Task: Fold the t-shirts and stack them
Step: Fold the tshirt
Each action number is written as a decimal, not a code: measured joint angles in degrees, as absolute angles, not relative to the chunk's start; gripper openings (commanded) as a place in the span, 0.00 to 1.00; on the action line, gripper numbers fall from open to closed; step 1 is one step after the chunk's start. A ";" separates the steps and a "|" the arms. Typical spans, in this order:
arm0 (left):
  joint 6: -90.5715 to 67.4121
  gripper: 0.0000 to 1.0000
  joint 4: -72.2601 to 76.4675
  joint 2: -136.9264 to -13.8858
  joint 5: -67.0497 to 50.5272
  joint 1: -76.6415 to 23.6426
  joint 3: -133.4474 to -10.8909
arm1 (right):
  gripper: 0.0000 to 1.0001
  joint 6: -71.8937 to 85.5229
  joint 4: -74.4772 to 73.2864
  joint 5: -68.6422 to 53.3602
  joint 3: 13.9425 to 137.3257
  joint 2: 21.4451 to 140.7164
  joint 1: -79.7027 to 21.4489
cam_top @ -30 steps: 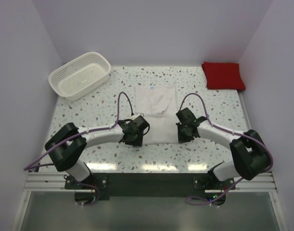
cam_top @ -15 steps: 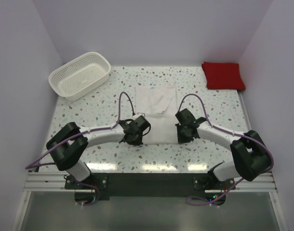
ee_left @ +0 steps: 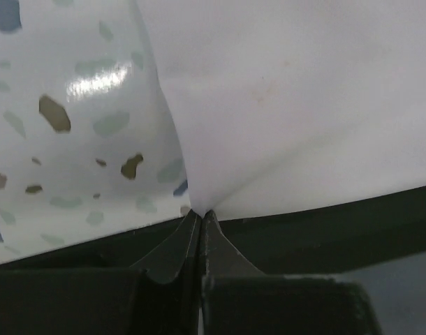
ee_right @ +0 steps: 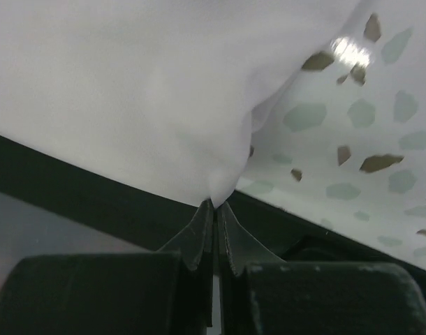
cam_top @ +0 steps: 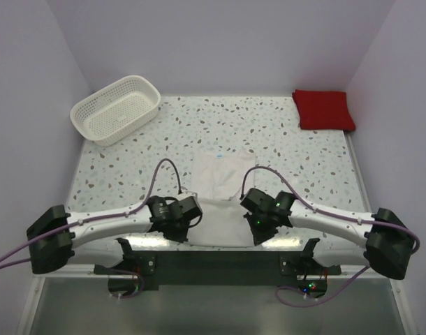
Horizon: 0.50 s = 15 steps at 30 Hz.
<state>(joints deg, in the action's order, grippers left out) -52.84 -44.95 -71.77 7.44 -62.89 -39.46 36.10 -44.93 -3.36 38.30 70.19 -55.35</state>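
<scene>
The white t-shirt (cam_top: 218, 202) lies stretched from mid-table almost to the near edge. My left gripper (cam_top: 188, 234) is shut on its near left corner; the left wrist view shows the cloth (ee_left: 290, 105) pinched at the fingertips (ee_left: 199, 213). My right gripper (cam_top: 253, 234) is shut on the near right corner; the right wrist view shows the cloth (ee_right: 129, 91) drawn to a point between the fingertips (ee_right: 214, 204). The red t-shirt (cam_top: 323, 109) lies folded at the far right corner, away from both grippers.
A white plastic lattice basket (cam_top: 116, 109) stands at the far left. Walls close in the table at left, back and right. The black rail (cam_top: 213, 262) with the arm bases runs along the near edge, just under the grippers.
Both grippers have pulled back toward the near edge, dragging the white shirt's near corners with them. The shirt is now stretched longer and almost reaches the table's front edge.
</scene>
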 measured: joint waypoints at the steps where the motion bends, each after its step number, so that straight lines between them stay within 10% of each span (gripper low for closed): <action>1: -54.02 0.00 -47.09 -68.64 6.22 -63.64 -38.81 | 0.00 37.06 -46.59 -4.27 38.48 68.40 -56.71; 15: -43.66 0.00 -56.75 -69.28 6.59 -45.12 -61.69 | 0.00 31.00 -63.16 -3.57 67.05 72.27 -42.98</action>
<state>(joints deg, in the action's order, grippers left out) -43.66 -56.75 -69.28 6.59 -45.12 -61.69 31.00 -63.16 -3.57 67.05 72.27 -42.98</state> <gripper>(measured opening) 0.018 0.015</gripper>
